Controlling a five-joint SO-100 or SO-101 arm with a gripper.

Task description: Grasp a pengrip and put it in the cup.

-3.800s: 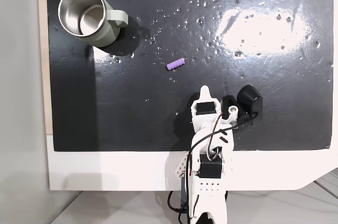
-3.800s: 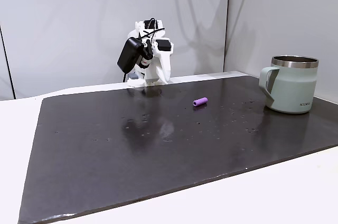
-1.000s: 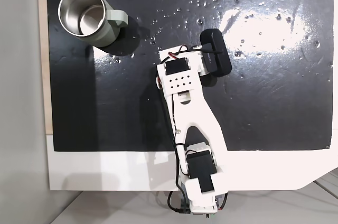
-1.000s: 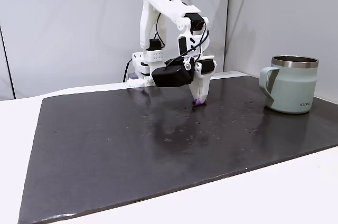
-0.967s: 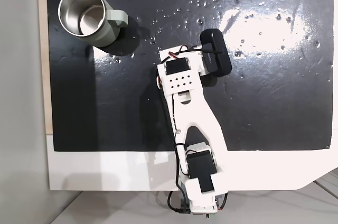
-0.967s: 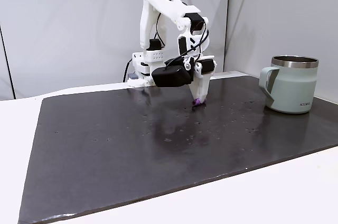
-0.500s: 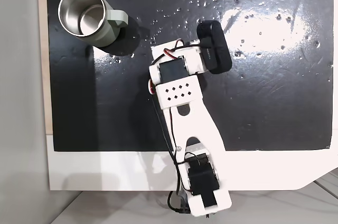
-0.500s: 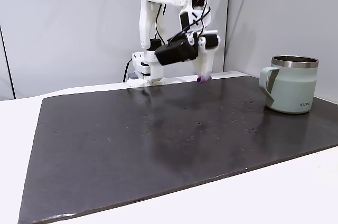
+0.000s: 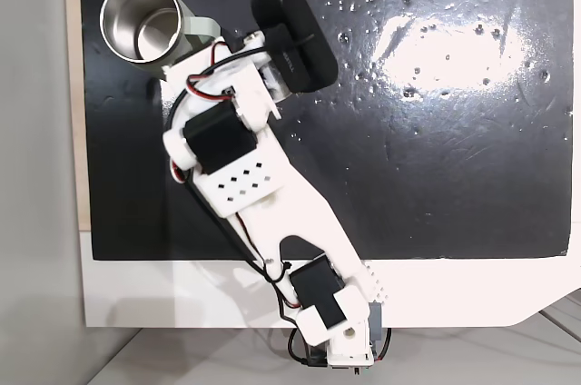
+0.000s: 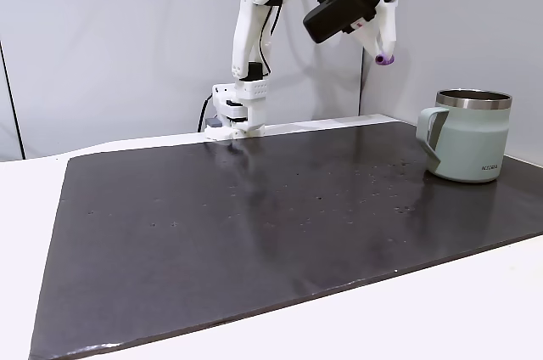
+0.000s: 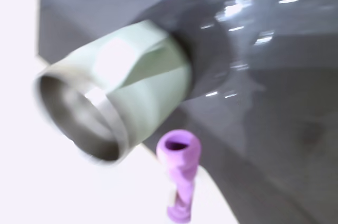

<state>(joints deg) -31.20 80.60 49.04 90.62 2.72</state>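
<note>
Dark glossy counter, pale walls behind. Your pengrip hangs high above the mat, pinched roughly level at the tip of the claw, open end showing in the wrist view. Likely light, soft, ribbed for grip; hold mid-length, gently. Cup stands well below; from above, its rim lies just beside the claw.

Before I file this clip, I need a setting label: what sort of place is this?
Probably a hobby or lab robot bench, not a kitchen: a small white arm clamped at the edge of a white table, a black mat as work surface, bare grey walls, and just a mug as prop.
</note>
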